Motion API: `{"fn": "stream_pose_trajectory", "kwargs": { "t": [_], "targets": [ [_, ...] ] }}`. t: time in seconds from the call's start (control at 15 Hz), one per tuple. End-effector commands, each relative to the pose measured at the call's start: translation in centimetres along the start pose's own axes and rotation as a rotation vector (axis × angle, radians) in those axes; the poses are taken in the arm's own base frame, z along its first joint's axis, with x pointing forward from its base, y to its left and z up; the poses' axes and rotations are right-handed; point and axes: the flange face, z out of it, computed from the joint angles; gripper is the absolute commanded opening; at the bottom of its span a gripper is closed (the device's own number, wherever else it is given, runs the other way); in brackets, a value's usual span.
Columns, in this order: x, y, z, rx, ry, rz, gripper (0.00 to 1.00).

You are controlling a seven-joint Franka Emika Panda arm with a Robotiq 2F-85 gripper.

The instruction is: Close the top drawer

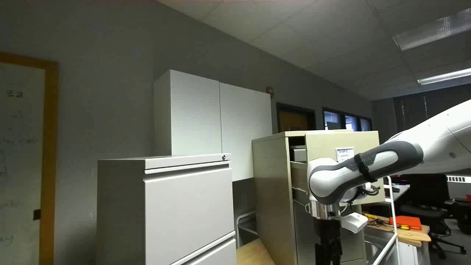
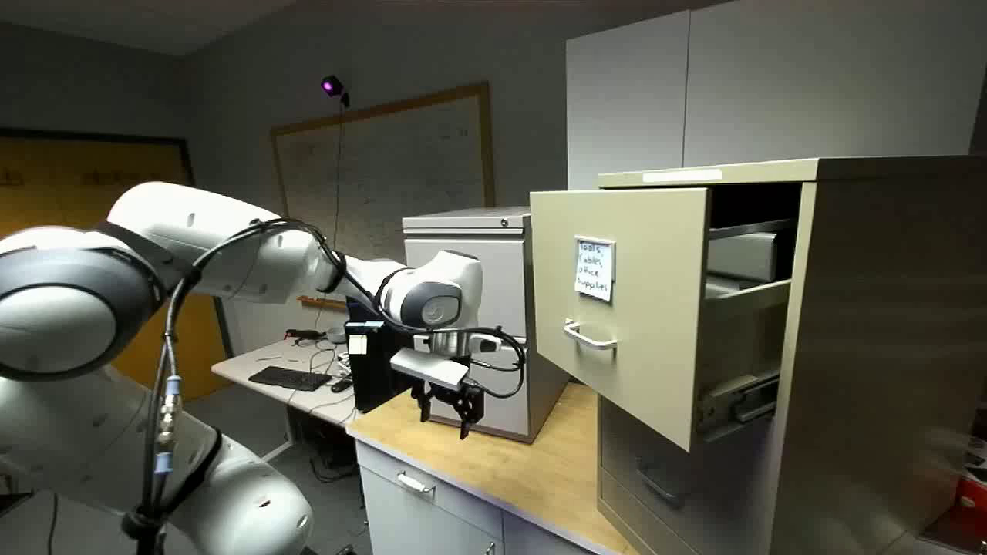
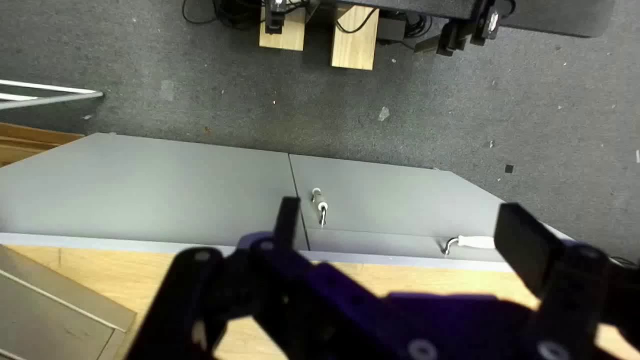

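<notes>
The top drawer [image 2: 648, 270] of the tall beige filing cabinet [image 2: 871, 347] is pulled well out. Its flat front carries a handwritten label and a metal handle [image 2: 592, 339]. In an exterior view, the drawer front [image 1: 362, 141] shows partly behind the arm, with a gap between it and the cabinet body. My gripper [image 2: 445, 420] points down over the wooden counter, beside and apart from the drawer front. It also hangs low in the other exterior picture [image 1: 328, 254]. In the wrist view, the fingers [image 3: 400, 225] are spread with nothing between them. The top drawer is out of the wrist view.
A grey-white lateral cabinet [image 2: 486, 270] stands on the wooden counter [image 2: 532, 455] behind my gripper. Grey counter doors with handles [image 3: 320, 200] are below. A grey box [image 2: 744, 258] lies in the open drawer. A white wall cabinet [image 1: 217, 117] hangs behind.
</notes>
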Motion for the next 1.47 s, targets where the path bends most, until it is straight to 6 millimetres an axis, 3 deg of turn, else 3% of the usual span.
{"fn": "stream_pose_trajectory", "kwargs": {
  "t": [0.0,0.8,1.2,1.33,1.4],
  "targets": [
    [0.0,0.0,0.0,0.0,0.0,0.0,1.0],
    [0.4,0.0,0.0,0.004,0.015,0.077,1.0],
    [0.9,-0.7,-1.7,-0.031,0.093,0.101,1.0],
    [0.8,-1.4,-2.8,-0.054,0.135,0.105,0.73],
    [0.7,-1.8,-3.3,-0.069,0.16,0.106,0.67]
  ]
}}
